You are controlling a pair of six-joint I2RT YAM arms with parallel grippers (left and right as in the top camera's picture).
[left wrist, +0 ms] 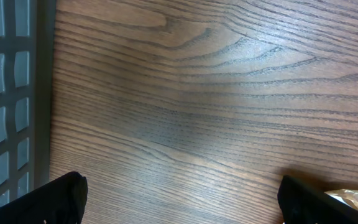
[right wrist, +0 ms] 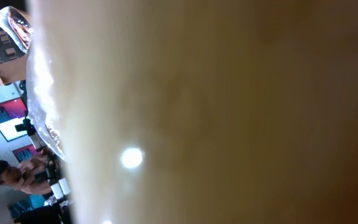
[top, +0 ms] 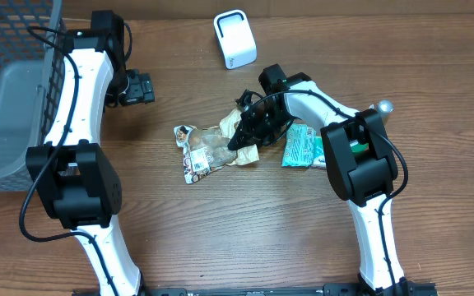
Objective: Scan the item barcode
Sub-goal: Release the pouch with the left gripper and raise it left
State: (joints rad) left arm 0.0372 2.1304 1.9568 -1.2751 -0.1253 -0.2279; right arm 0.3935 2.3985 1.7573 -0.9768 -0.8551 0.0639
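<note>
- The counter point(top: 237, 238) shows bare wood between the two arms, down to its near edge, and along its right side.
- A grey mesh basket point(top: 6, 33) fills the far left corner; its grey floor shows through the open top.
- The left hand point(top: 141, 87) hangs just right of the basket, fingers spread wide over bare wood, touching nothing.
- A white scanner point(top: 235, 39) stands near the far edge, about mid-width, with open wood all round it.
- The clear snack packet point(top: 214, 146) lies crumpled at the middle of the counter.
- The right hand point(top: 249, 131) is pressed together on the packet's right end; the wrapper covers the right wrist camera.
- A teal packet point(top: 303, 146) lies just right of that hand, partly under the right arm.
</note>
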